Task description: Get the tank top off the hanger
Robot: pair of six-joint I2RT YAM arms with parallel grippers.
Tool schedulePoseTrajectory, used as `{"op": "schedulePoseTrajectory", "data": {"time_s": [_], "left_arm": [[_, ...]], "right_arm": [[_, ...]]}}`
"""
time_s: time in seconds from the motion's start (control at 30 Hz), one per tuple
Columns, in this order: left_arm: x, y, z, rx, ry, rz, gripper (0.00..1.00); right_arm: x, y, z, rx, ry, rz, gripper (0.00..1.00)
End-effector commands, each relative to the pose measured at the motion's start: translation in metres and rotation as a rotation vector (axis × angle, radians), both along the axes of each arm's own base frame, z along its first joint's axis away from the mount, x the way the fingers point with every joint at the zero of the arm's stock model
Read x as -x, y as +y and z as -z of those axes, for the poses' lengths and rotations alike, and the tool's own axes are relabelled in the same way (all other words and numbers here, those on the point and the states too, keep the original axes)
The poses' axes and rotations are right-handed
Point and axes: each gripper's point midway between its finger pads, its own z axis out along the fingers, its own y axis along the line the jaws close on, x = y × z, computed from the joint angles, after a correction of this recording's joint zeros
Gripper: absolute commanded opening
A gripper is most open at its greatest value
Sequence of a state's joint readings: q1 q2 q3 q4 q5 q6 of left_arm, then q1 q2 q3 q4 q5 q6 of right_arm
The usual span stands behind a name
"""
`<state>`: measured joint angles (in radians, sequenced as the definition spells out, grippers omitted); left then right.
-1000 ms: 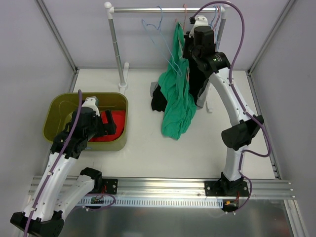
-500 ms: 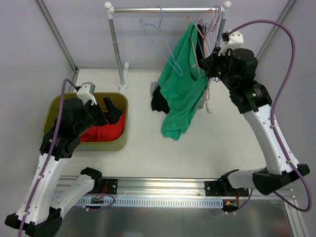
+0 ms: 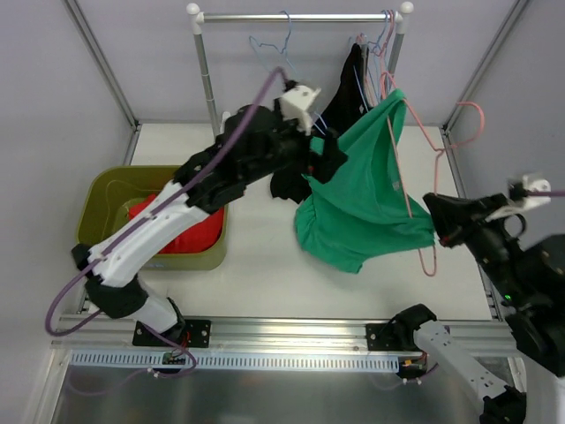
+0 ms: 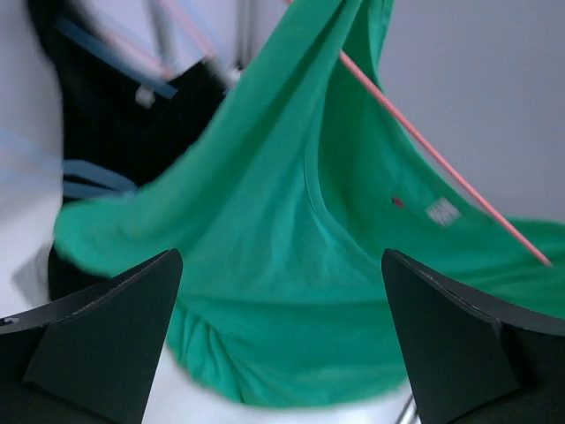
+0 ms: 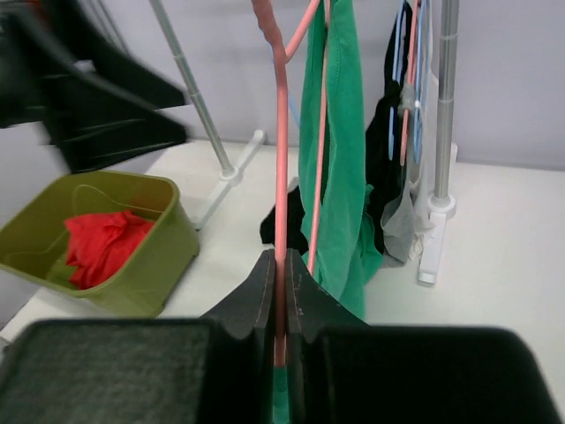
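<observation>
Tank top [image 3: 362, 203]: green, draped on pink hanger [image 3: 404, 168], slung tilted over mid-table, hook apart from rail [image 3: 291, 17] | Right gripper [image 5: 281, 265]: clenched on hanger's low end, tank top's 4 o'clock | Left gripper [image 3: 328, 161]: jaws spread, holding nothing, just beside cloth at 10 o'clock | Bin [image 3: 97, 190] with red cloth [image 3: 190, 234]: 9 o'clock

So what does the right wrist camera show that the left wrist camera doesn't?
Only the right wrist view: the right gripper shut on the pink hanger, plus the olive bin holding a red cloth. Only the left wrist view: a white label sewn inside the neckline. Both share the green tank top, the hanger, and a black garment.
</observation>
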<state>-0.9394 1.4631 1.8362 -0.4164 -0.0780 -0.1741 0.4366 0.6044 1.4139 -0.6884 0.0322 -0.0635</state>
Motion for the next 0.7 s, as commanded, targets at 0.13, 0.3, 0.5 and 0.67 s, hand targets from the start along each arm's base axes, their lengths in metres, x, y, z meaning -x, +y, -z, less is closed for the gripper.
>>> {"op": "schedulePoseTrajectory", "data": {"time_s": [0.13,0.3,0.5,0.67], "left_arm": [[0.028,-0.107,-0.077,0.046,-0.352,0.274,0.90],[0.036,-0.140,-0.075,0.064,-0.424,0.277,0.70],[0.025,-0.134,-0.069,0.055,-0.414,0.206,0.37],[0.017,-0.122,-0.074,0.056,-0.419,0.133,0.03]], "right_arm": [[0.074,-0.011,-0.018,-0.007,-0.017,-0.120,0.00],[0.096,-0.022,-0.029,-0.007,-0.053,-0.118,0.00],[0.094,-0.026,-0.027,0.019,-0.049,-0.101,0.00],[0.093,-0.019,-0.025,0.034,-0.043,-0.134,0.00]]}}
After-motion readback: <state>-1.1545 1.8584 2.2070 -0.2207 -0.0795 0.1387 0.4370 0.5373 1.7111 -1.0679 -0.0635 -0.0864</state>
